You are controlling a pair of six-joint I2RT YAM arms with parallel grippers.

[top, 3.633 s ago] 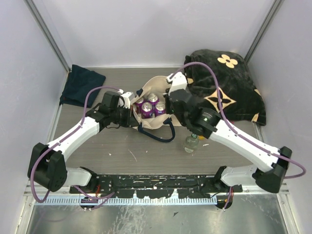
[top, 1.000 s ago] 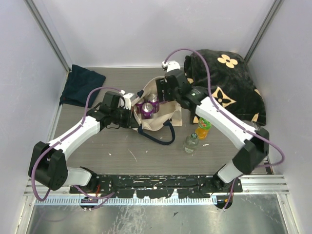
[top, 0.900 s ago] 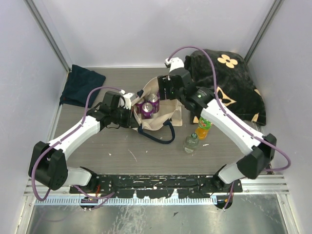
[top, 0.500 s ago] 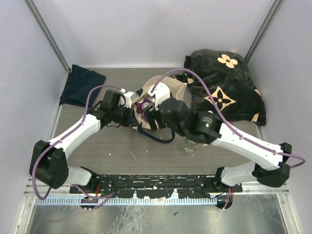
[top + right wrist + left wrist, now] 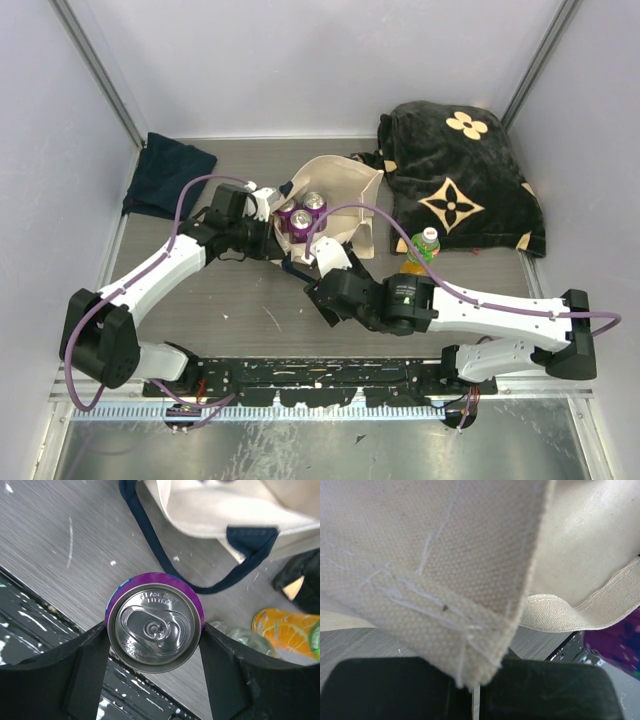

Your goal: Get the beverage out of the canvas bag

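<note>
The cream canvas bag (image 5: pixel 345 190) lies open at mid-table, with three purple cans (image 5: pixel 301 210) showing inside it. My left gripper (image 5: pixel 263 214) is shut on the bag's left rim; in the left wrist view the canvas edge (image 5: pixel 470 645) is pinched between the black fingers (image 5: pixel 395 690). My right gripper (image 5: pixel 322 292) hangs in front of the bag, near the table's front edge. It is shut on a purple beverage can (image 5: pixel 155 627), seen top-up in the right wrist view, above bare table. The bag's navy handle (image 5: pixel 150 550) lies just beyond the can.
An orange drink bottle (image 5: pixel 419 250) and a clear bottle (image 5: pixel 240 639) stand right of the held can. A black bag with tan flowers (image 5: pixel 460 190) fills the back right. A dark navy cloth (image 5: pixel 165 175) lies at the back left. The black rail (image 5: pixel 320 375) runs along the front.
My right arm has swung from the bag's mouth down to the front of the table, carrying a purple can out. The left gripper has kept its hold on the rim.
</note>
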